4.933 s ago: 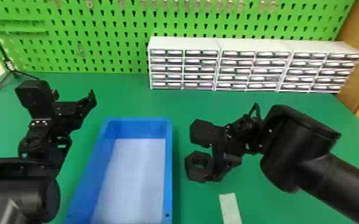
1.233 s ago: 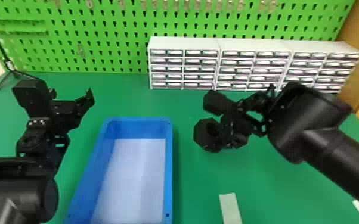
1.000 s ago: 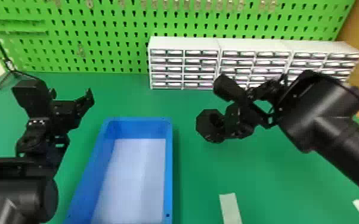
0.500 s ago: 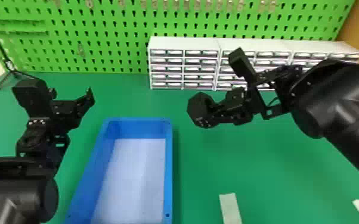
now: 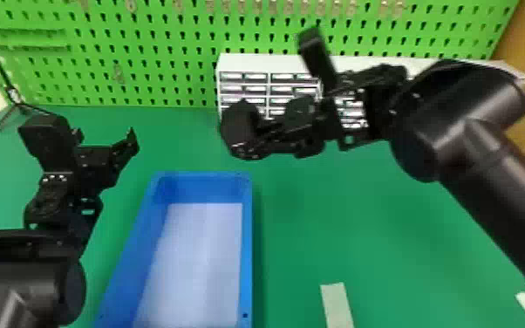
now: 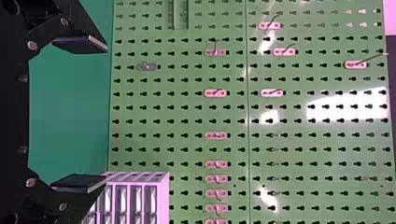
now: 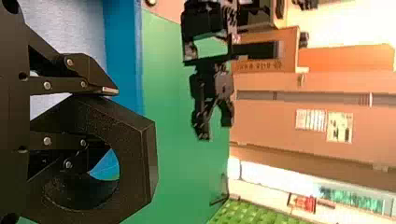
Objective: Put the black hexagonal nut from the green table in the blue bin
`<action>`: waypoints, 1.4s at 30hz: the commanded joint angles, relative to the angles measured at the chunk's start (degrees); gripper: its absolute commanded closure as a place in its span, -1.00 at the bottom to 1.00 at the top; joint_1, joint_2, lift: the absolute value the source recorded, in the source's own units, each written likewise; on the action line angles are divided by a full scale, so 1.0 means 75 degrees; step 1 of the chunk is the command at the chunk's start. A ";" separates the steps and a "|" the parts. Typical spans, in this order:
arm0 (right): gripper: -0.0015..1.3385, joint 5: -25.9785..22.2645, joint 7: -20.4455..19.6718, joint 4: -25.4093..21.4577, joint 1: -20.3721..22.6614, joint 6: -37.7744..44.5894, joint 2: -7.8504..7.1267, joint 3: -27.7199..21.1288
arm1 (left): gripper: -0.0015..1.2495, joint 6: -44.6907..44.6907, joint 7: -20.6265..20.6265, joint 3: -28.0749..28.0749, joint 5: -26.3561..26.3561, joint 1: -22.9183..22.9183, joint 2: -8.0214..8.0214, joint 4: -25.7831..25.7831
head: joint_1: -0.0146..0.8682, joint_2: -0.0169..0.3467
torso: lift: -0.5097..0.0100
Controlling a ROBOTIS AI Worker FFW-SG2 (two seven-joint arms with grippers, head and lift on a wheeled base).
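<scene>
I have my right pincer point(image 5: 262, 130) closed on one wall of the black hexagonal nut point(image 5: 234, 127), one finger through its hole, above the green worktop point(image 5: 362, 244) near the blue rectangular bin's point(image 5: 247, 244) far right corner. My left pincer point(image 5: 105, 138) stands wide open, empty.

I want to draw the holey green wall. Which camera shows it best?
The left wrist view: the green wall spreads widest there. The head view shows a strip behind the white drawers; the right wrist view shows a small piece.
</scene>
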 commanded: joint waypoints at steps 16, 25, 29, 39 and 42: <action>0.48 0.1265 0.0022 -0.0046 -0.0723 -0.0015 0.0563 0.1924 | -0.55 -0.0019 0.0000 0.0043 0.0000 0.0029 0.0000 0.0000 | 0.59 -0.76 | 0.59; 0.48 0.1617 0.0104 -0.0022 -0.0922 -0.0027 0.0586 0.2428 | -0.55 -0.0019 0.0000 0.0020 0.0024 0.0029 0.0035 0.0000 | 0.59 -0.76 | 0.59; 0.48 0.1675 0.0116 -0.0022 -0.1145 -0.0109 0.0563 0.2779 | -0.55 -0.0019 0.0000 -0.0003 0.0047 0.0029 0.0059 0.0000 | 0.59 -0.76 | 0.59; 0.47 0.1710 0.0116 -0.0022 -0.1438 -0.0191 0.0586 0.3272 | -0.55 -0.0019 0.0000 -0.0015 0.0059 0.0040 0.0082 0.0000 | 0.59 -0.76 | 0.59; 0.47 0.1710 0.0116 -0.0022 -0.1473 -0.0191 0.0574 0.3330 | -0.55 -0.0019 0.0000 -0.0015 0.0059 0.0052 0.0082 0.0000 | 0.59 -0.76 | 0.59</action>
